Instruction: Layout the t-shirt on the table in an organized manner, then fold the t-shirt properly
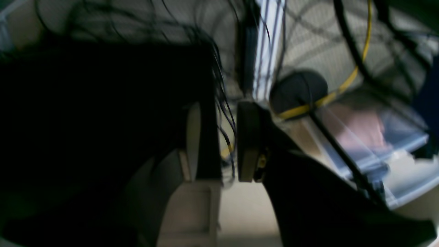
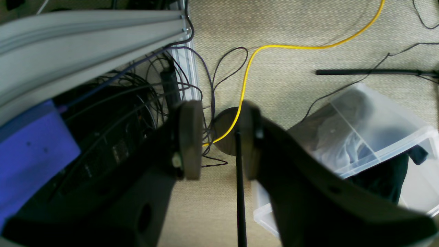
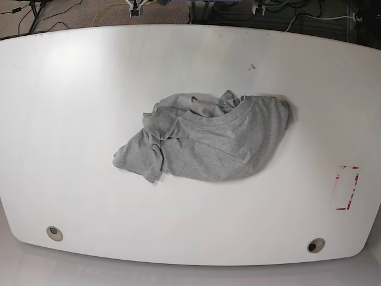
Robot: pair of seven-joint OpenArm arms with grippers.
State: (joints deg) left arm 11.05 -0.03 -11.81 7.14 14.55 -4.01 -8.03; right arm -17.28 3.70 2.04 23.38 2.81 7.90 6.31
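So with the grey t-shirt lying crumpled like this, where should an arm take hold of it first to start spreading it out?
Probably at the crew collar of the t-shirt, coming from above. It lies exposed and readable on top, so pulling it toward the table's far edge should stretch the body. The bunched flap at the base view's left suits the other arm. Only a small part of each arm shows in that view.
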